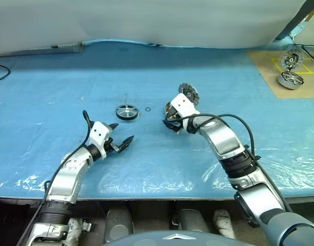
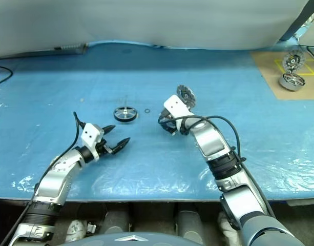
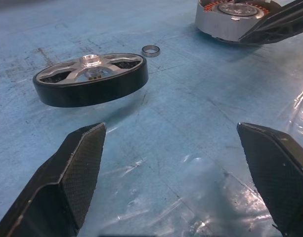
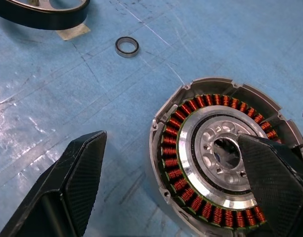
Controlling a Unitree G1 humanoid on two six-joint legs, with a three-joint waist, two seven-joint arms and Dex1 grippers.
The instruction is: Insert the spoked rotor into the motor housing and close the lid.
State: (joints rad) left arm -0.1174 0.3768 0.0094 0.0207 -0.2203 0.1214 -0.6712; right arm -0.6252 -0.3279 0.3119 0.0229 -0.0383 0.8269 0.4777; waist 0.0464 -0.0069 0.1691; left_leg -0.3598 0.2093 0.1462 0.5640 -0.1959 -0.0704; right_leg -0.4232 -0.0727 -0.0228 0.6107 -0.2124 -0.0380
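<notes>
Hovering, we hold our right hand [image 4: 171, 187] wide over the round silver copper-wound motor housing [image 4: 215, 153]; our left hand [image 3: 181, 177] gapes toward the black-rimmed spoked rotor [image 3: 90, 79].

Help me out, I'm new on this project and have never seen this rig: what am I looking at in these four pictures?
A two-armed humanoid robot works at a table covered in blue plastic sheeting. The two wide pictures come from a stereo camera in its head, looking down over its arms. The two close-ups come from cameras on its wrists, looking along each gripper's two black fingers.

On the table lie the spoked rotor, a dark-rimmed wheel with silver spokes, a tiny silver ring beside it, and the motor housing, a round metal can with copper windings inside. Its lid stands open behind it. Two more motor parts sit far off on a brown board.

The left gripper is open near the rotor. The right gripper is open over the housing. Neither holds anything.
</notes>
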